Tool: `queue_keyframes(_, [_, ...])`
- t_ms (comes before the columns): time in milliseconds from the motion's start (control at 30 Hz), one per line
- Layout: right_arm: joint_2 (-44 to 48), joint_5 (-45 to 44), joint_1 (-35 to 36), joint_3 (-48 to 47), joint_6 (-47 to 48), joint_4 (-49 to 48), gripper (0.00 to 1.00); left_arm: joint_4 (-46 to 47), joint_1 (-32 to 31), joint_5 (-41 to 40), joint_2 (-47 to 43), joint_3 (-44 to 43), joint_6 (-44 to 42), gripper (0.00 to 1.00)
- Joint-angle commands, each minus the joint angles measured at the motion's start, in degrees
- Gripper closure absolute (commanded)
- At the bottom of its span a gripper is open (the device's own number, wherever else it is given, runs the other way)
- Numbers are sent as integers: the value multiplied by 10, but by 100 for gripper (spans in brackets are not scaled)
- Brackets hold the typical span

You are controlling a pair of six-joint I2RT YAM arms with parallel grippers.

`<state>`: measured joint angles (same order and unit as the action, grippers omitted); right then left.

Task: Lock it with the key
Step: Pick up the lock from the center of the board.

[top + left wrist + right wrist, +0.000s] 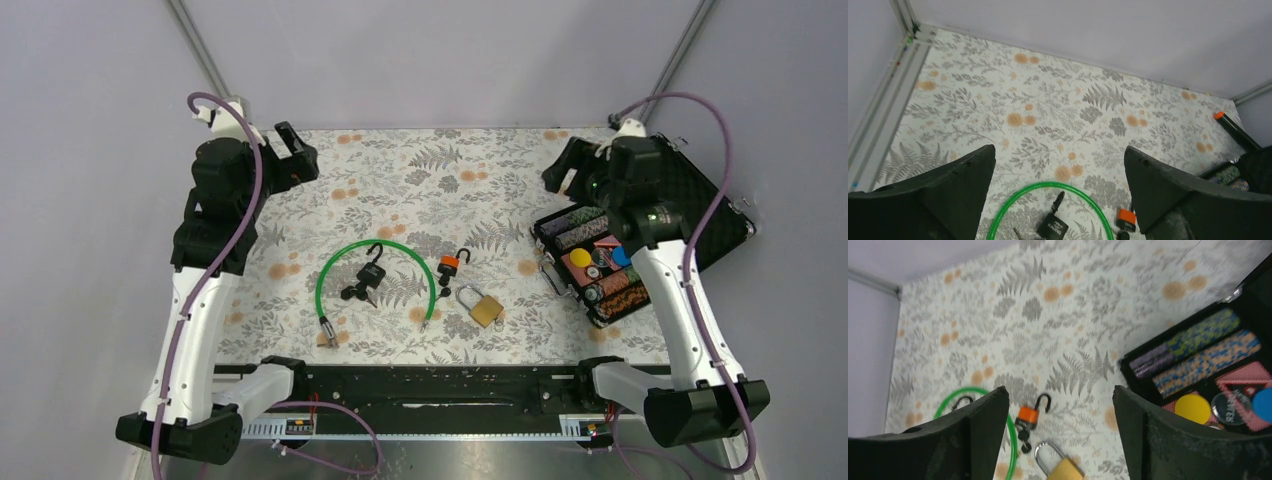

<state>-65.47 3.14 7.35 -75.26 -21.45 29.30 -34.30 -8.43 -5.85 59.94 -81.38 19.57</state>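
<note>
The left gripper (293, 158) hangs high over the far-left part of the fern-and-flower printed cloth (420, 170), its jaws wide apart and empty.

Below it a thin green cable (378, 243) lies in an open arch. Inside the arch lies a small black padlock (371, 271), its hooked shackle swung out and dark-headed keys (353, 292) lying against it. Just right of the arch sits a small orange-bodied padlock (449, 264), shackle also open, with a key apparently hanging from its base. Near that lies a larger brass padlock (485, 308), its shackle looking seated.

Further right stands an open black case of striped poker chips (715, 230), and the right gripper (562, 168) hovers above its far end, jaws likewise spread and holding nothing.

The likely troubles:
- The keys are small and flat on soft cloth, so a pinch could slide them or gather fabric.
- An unheld lock would probably spin or skid when the key is turned.
- The cable crowds the black lock and could snag a finger.
- With three locks present, the wrong key could be paired.

The black padlock carries white lettering in the left wrist view, and a round token in the case has some print; neither is legible.
</note>
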Motion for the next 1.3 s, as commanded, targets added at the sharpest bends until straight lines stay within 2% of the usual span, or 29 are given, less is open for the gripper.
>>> queue_keyframes(0, [14, 7, 57, 61, -6, -30, 16, 61, 3, 54, -34, 54, 19, 1])
queue_keyframes(167, [7, -52, 146, 122, -22, -19, 14, 89, 3, 131, -78, 154, 33, 1])
queue_keyframes(300, [2, -75, 212, 173, -41, -17, 13, 130, 2, 194, -135, 284, 77, 1])
queue_keyframes(433, [-2, -91, 265, 218, -62, -9, 12, 170, -1, 217, -211, 403, 140, 1])
queue_keyframes(600, [-9, -82, 306, 256, -36, -21, 12, 181, -9, 204, -297, 500, 158, 1])
queue_keyframes(667, [-17, -81, 319, 276, -25, -40, 13, 185, -14, 195, -320, 524, 177, 1])
queue_keyframes(733, [-30, -80, 336, 294, -22, -64, 13, 224, -20, 224, -328, 544, 187, 1])
queue_keyframes(867, [-77, -70, 364, 310, -20, -88, 13, 233, -52, 209, -319, 543, 206, 1])
queue_keyframes(900, [-88, -69, 368, 314, -17, -95, 12, 237, -60, 203, -316, 549, 206, 1])
queue_keyframes(967, [-114, -67, 372, 318, -7, -103, 1, 249, -79, 191, -314, 567, 203, 1])
queue_keyframes(1267, [-222, -58, 385, 265, 75, -59, 0, 274, -115, 171, -269, 565, 206, 1])
